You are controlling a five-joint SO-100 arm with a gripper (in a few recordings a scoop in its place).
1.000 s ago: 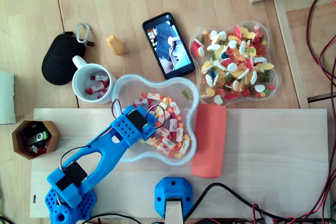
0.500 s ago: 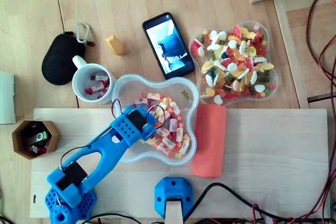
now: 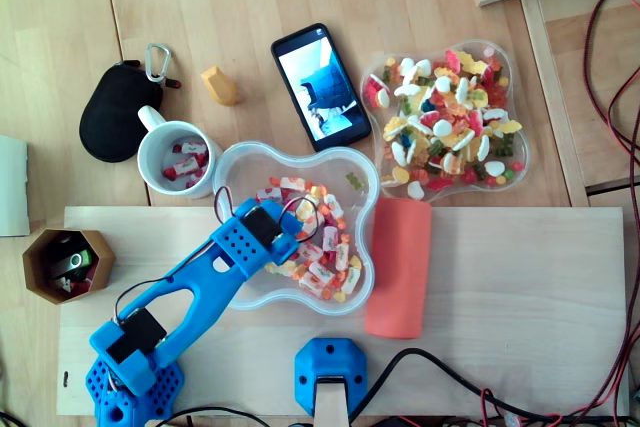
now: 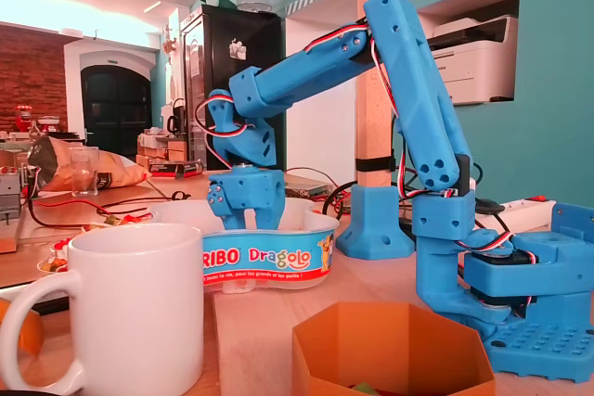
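Observation:
My blue gripper (image 3: pixel 292 230) reaches down into the clear clover-shaped tub (image 3: pixel 240 162), which holds several wrapped sweets (image 3: pixel 322 252). In the fixed view the gripper (image 4: pixel 245 220) dips behind the tub's labelled wall (image 4: pixel 269 257). Its two fingers (image 4: pixel 225 215) are nearly closed, and their tips are hidden below the rim. Whether a sweet lies between them cannot be told. A white mug (image 3: pixel 178 159) with a few wrapped sweets stands just left of the tub and appears large in the foreground of the fixed view (image 4: pixel 139 308).
A second clear tub (image 3: pixel 500 172) of mixed gummies sits at the right, a phone (image 3: pixel 320 82) behind, and an orange roll (image 3: pixel 398 267) right of the near tub. A hexagonal wooden cup (image 3: pixel 66 264), a black pouch (image 3: pixel 115 112) and a yellow block (image 3: pixel 219 85) lie left. Cables run along the right edge.
The wrist has shifted very slightly up and sideways over the tub; nothing else has moved.

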